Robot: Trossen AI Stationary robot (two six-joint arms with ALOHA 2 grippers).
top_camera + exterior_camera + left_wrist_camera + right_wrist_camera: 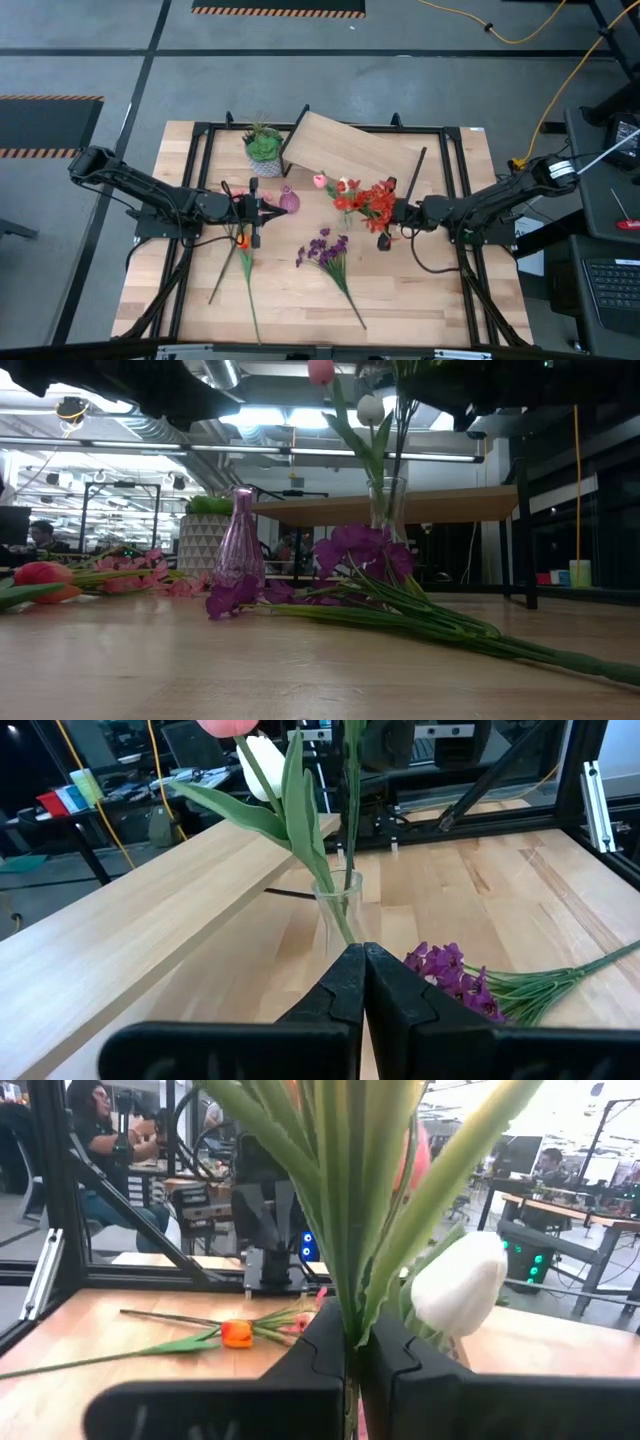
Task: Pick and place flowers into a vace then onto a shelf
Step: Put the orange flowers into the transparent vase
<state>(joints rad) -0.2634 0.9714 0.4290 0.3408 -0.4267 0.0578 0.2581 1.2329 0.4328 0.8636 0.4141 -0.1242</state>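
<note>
My right gripper (392, 212) is shut on a bunch of red flowers, beside a white tulip (460, 1285) and a pink tulip (320, 370). Their stalks reach down into a clear glass vase (388, 505). Its base is hidden behind the purple flowers (360, 555) lying on the table. My left gripper (362, 980) is shut and empty, hovering beside a small pink glass vase (288, 200). An orange tulip (237, 1333) and pink blossoms (130, 575) lie on the tabletop. The shelf (350, 148) stands at the far side. My right gripper pinches the bundled green stalks (348, 1315) between its two fingers, above the rim of the clear vase. The fingers come level from the table's right and lie across the stalks. The stalks stand upright with their lower ends inside the vase (340, 915).
A spiky green plant in a white pot (263, 148) stands at the far left, beside the shelf. Black frame rails (200, 130) run around the tabletop. The purple flowers' long stalks (345, 285) stretch toward the near edge. People sit beyond the table (100, 1120).
</note>
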